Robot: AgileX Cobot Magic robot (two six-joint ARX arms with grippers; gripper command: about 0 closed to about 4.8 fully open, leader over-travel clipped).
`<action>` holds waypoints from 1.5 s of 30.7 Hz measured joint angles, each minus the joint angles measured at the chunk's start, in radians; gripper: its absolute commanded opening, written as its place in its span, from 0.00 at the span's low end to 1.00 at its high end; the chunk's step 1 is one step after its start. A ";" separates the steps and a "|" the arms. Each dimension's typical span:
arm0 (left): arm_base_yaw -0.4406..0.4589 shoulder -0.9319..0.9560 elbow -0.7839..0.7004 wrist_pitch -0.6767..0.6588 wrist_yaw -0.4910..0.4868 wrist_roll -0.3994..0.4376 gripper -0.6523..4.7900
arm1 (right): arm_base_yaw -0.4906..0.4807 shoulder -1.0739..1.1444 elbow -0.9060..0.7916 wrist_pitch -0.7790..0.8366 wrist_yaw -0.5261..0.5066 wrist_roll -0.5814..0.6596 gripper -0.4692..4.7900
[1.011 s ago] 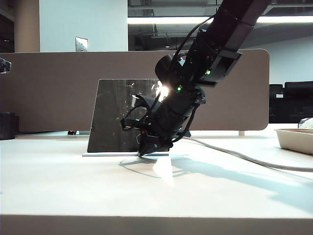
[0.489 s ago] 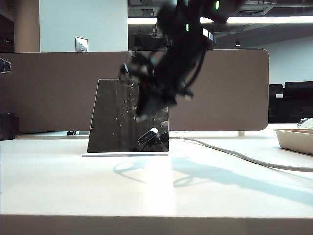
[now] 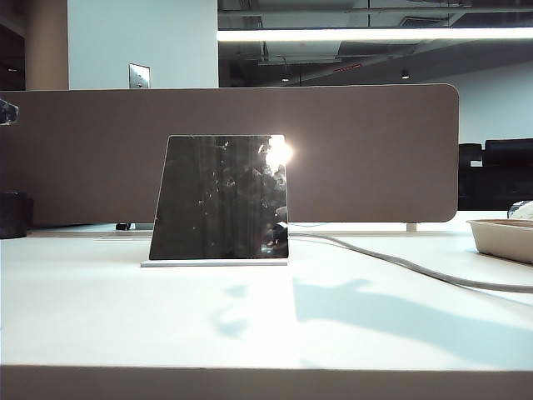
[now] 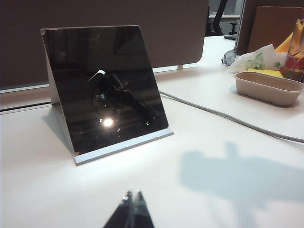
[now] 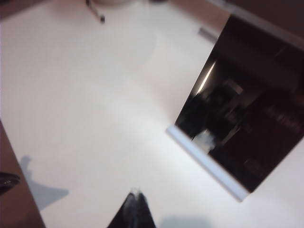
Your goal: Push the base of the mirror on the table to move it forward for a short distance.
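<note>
The mirror (image 3: 221, 198) stands upright on the white table (image 3: 125, 317), a dark glossy trapezoid with a bright light spot near its upper right corner. Its thin white base (image 3: 214, 263) lies flat under it. Of my arms, only a small part of the left one shows in the exterior view. In the left wrist view the mirror (image 4: 107, 90) and base (image 4: 124, 146) sit ahead of my left gripper (image 4: 133, 193), which is shut and empty, well short of the base. In the right wrist view my right gripper (image 5: 136, 192) is shut, held above the table, with the mirror (image 5: 247, 118) and base (image 5: 206, 162) off to one side.
A brown divider panel (image 3: 366, 158) stands behind the mirror. A grey cable (image 3: 400, 265) runs across the table from the mirror to the right. A beige tray (image 3: 504, 237) sits at the right edge, with wrappers (image 4: 256, 59) beyond it.
The right arm, which had its gripper down at the base's right end, has lifted up and away out of the exterior view. The mirror stands where it was.
</note>
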 measured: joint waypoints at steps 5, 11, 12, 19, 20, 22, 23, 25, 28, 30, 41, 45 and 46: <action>0.077 0.000 0.000 0.000 -0.001 0.000 0.12 | 0.006 -0.160 0.000 -0.030 0.129 -0.006 0.08; 0.223 0.000 0.000 0.000 -0.001 0.000 0.12 | 0.006 -0.342 -0.051 -0.025 0.248 -0.006 0.08; 0.254 0.000 0.000 0.000 -0.001 0.000 0.12 | 0.006 -0.373 -0.071 -0.021 0.271 -0.006 0.08; 0.430 0.000 0.000 0.000 -0.001 0.000 0.12 | 0.005 -0.548 -0.299 0.033 0.322 -0.007 0.08; 0.447 0.000 0.000 0.000 -0.002 0.000 0.12 | 0.005 -0.568 -0.336 0.046 0.322 -0.007 0.08; 0.483 0.000 0.000 0.000 0.000 0.000 0.12 | 0.005 -0.607 -0.419 0.082 0.322 -0.007 0.08; 0.501 0.000 0.000 0.000 -0.001 0.000 0.12 | 0.005 -0.626 -0.456 0.108 0.322 -0.007 0.08; 0.524 0.000 0.000 0.000 -0.002 0.000 0.12 | 0.005 -0.678 -0.548 0.167 0.325 -0.007 0.08; 0.536 0.000 0.000 0.000 -0.001 0.000 0.12 | 0.005 -0.730 -0.641 0.260 0.346 -0.007 0.08; 0.535 0.000 0.000 0.000 -0.001 0.000 0.12 | 0.004 -0.769 -0.705 0.315 0.371 -0.007 0.08; 0.534 0.000 0.000 0.000 -0.001 0.000 0.12 | -0.086 -0.794 -0.815 0.422 0.432 -0.011 0.08; 0.534 0.000 0.000 0.000 -0.001 0.000 0.12 | -0.082 -0.794 -0.815 0.391 0.430 -0.005 0.08; 0.534 0.000 0.000 0.000 -0.001 0.000 0.12 | -0.082 -0.794 -0.815 0.380 0.428 -0.003 0.08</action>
